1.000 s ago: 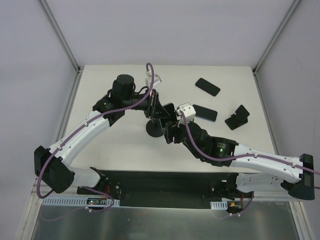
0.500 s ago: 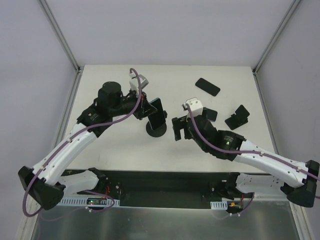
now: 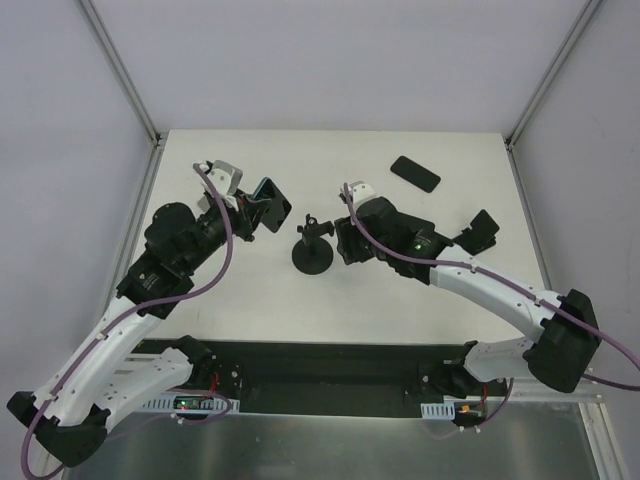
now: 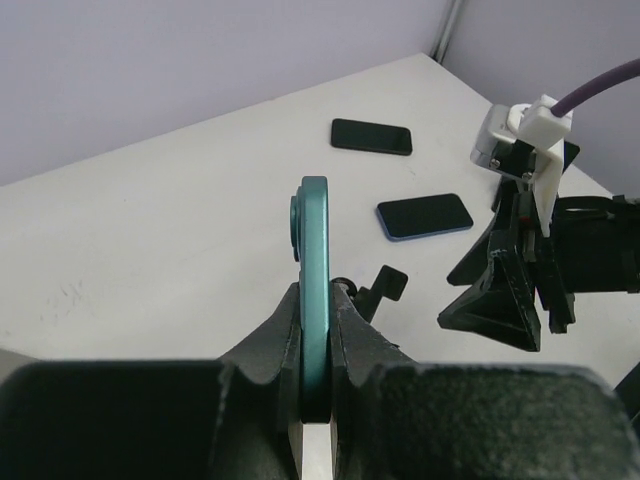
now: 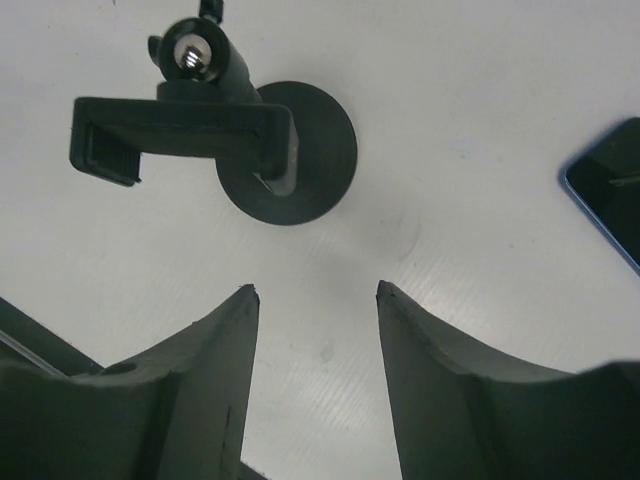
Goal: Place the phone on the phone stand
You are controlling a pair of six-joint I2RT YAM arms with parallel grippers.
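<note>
Right gripper (image 5: 316, 290) near stand (image 5: 285, 155), blue phone (image 5: 610, 190)

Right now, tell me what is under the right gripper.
Under the right gripper: bare table; the stand sits just ahead. From above, its arm hides the blue phone.

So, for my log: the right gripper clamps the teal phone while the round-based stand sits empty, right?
No, the left gripper clamps the teal phone, as the left wrist view shows. The round-based stand does sit empty.
</note>
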